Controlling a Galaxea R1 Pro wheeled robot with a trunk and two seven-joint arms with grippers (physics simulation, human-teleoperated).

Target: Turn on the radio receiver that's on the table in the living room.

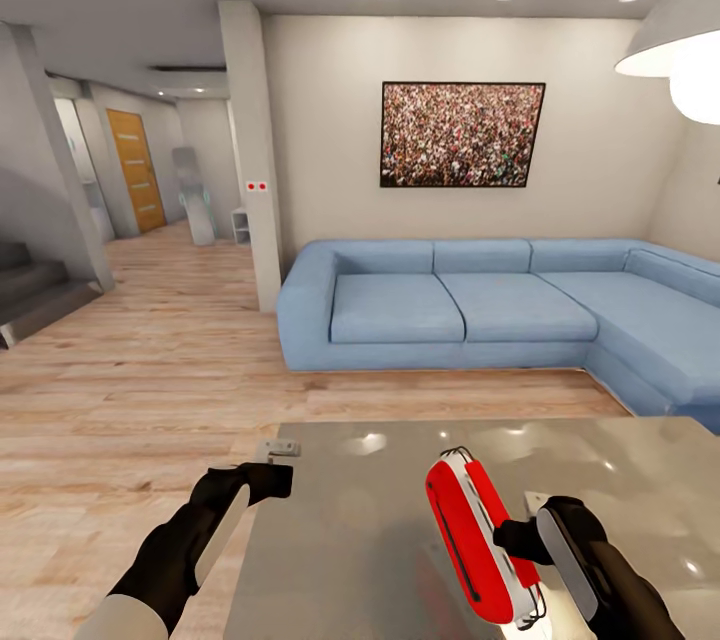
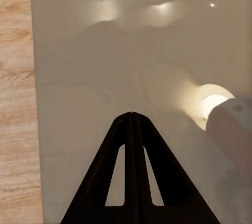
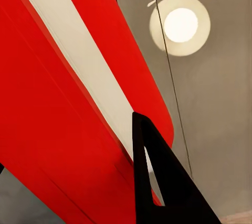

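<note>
A glossy grey table is reflecting ceiling lights on pale wood planks before a blue sofa, while the rounded red-and-white radio is hanging above it, pinched by the right gripper; the left gripper is hovering closed.

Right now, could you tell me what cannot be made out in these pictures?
- Radio dial: faces away in the head view; too close in the right wrist view.
- Right gripper: its grip is hidden behind the radio.
- Table: its legs are under the top.
- Left gripper: fingers together over bare table.
</note>
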